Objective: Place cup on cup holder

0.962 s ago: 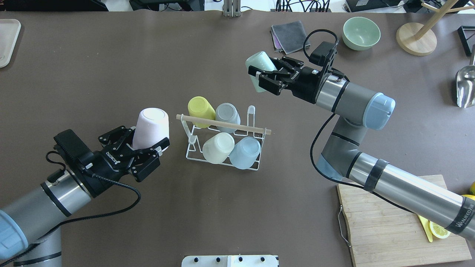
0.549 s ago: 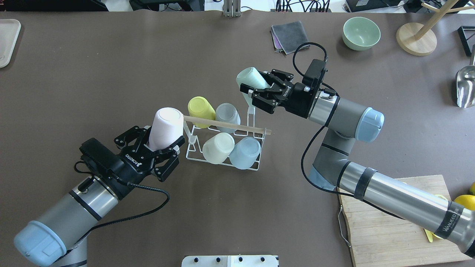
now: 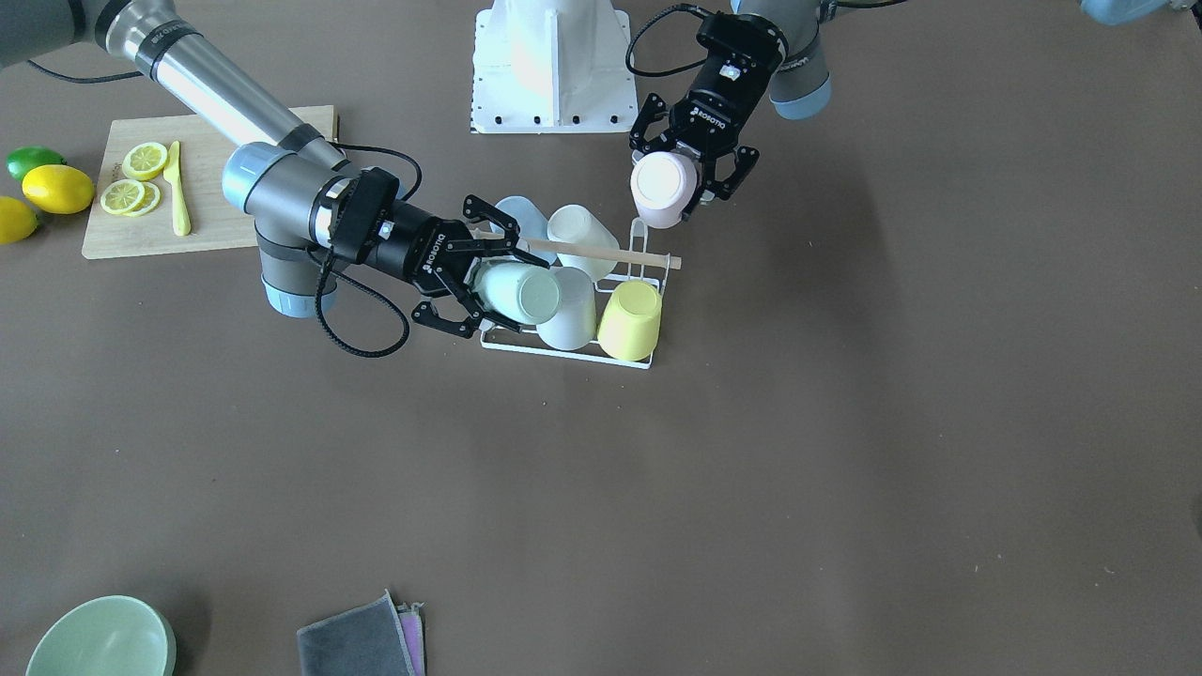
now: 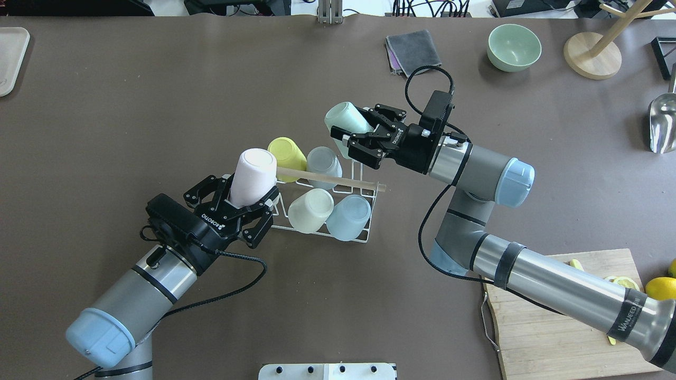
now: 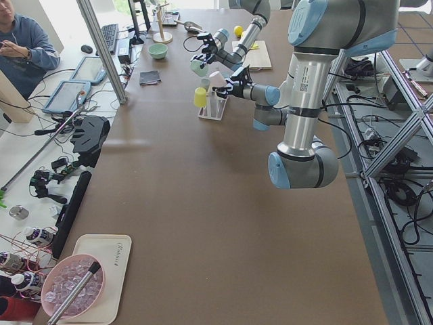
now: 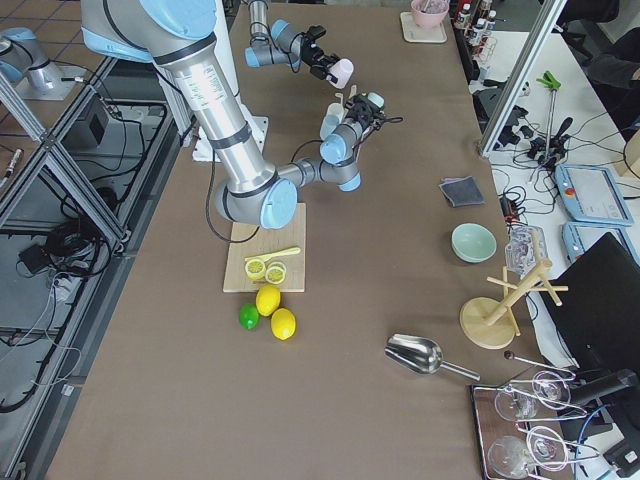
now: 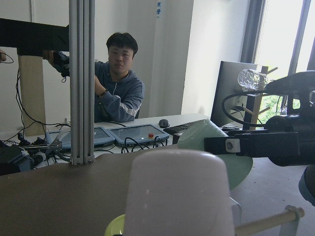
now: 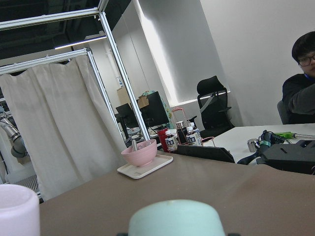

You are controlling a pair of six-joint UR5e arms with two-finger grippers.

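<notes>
The cup holder, a white wire rack with a wooden rod handle, stands mid-table. It carries a yellow cup, a grey cup, a cream cup and a light blue cup, all upside down. My left gripper is shut on an upside-down pink cup over the rack's left end. My right gripper is shut on a tilted mint cup above the rack's far right corner. The front-facing view also shows the pink cup and the mint cup.
A wooden cutting board with lemon slices lies near right. A green bowl, a grey cloth, a wooden stand and a metal scoop sit at the far right. A tray is far left.
Both arms have moved in toward the rack with their cups. The pink cup has gone right to the rack's left end. The mint cup has gone left and nearer, over the far right corner.
</notes>
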